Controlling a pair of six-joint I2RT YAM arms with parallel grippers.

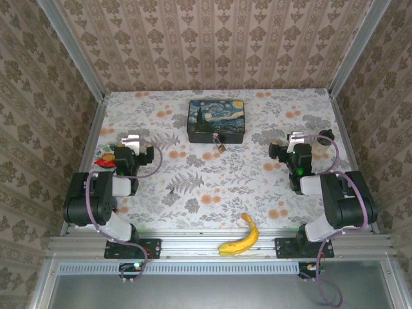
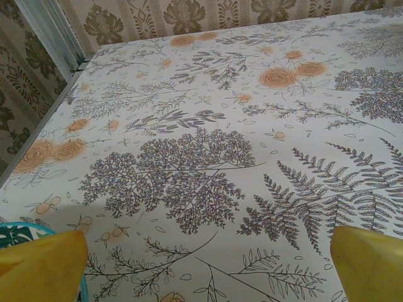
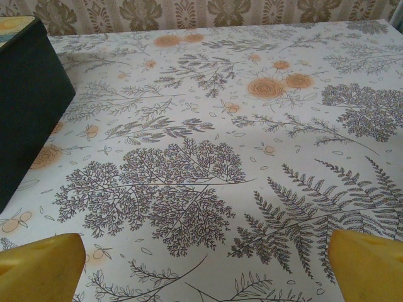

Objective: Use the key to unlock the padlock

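Observation:
The tiny brass padlock (image 1: 219, 143) hangs from the clasp on the front of the starry-night tin (image 1: 216, 120). The key is hidden or too small to tell apart from it. My left gripper (image 1: 133, 140) hovers at the left of the table, well left of the padlock. In the left wrist view it (image 2: 204, 277) stands open, its yellow fingertips (image 2: 41, 267) wide apart over bare cloth. My right gripper (image 1: 296, 138) sits to the right of the tin. It (image 3: 204, 274) is open too, with the tin's dark side (image 3: 28, 94) at that view's left.
A banana (image 1: 241, 237) lies near the front edge between the arm bases. Small red, orange and green items (image 1: 105, 158) sit beside the left arm, and a teal edge (image 2: 19, 234) shows there. A dark small object (image 1: 325, 138) stands right of the right gripper. Walls enclose three sides.

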